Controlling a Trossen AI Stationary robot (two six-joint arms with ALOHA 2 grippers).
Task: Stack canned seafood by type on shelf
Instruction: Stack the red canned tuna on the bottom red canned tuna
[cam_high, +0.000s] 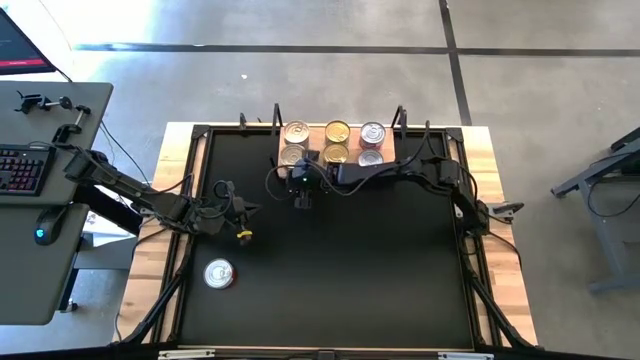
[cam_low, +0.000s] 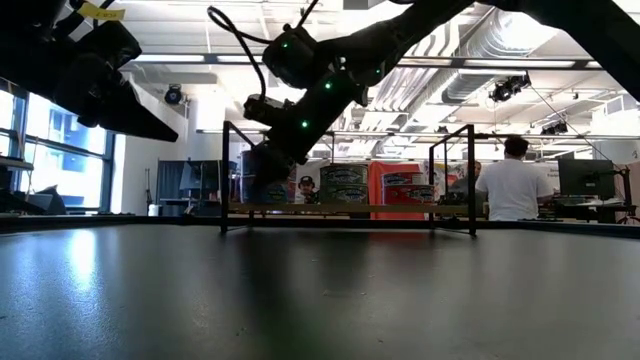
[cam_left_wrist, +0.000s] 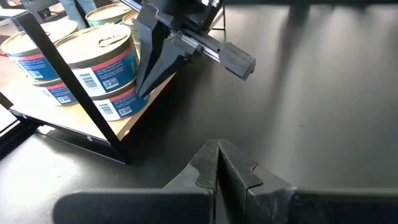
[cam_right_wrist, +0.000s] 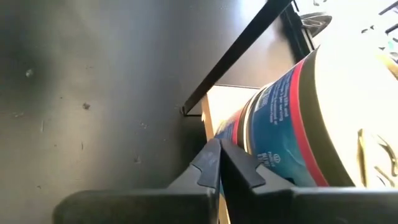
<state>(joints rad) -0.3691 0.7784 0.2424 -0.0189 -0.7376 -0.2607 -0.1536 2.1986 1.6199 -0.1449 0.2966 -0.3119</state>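
The shelf (cam_high: 392, 150) stands at the mat's far edge, holding canned seafood in silver-lidded (cam_high: 296, 131), gold-lidded (cam_high: 337, 131) and purplish (cam_high: 372, 133) columns. One more silver-lidded can (cam_high: 218, 274) lies on the mat at the near left. My right gripper (cam_high: 300, 198) is shut, slanting down at the shelf's near left corner, beside a two-high stack of blue-labelled cans (cam_left_wrist: 102, 68). My left gripper (cam_high: 243, 212) is shut and holds nothing, above the mat left of the shelf. My right gripper (cam_right_wrist: 219, 160) has its shut fingertips right beside the side wall of the stack's lower can (cam_right_wrist: 273, 155), at the shelf's near left corner. The fingers slant down from the table's right. Whether they touch the can, I cannot tell.
A black mat (cam_high: 350, 270) covers most of the wooden table. The shelf's black wire posts (cam_left_wrist: 68, 81) rise around the cans. A desk with a keyboard (cam_high: 22, 170) stands off the table's left. People (cam_low: 512, 185) are in the room behind.
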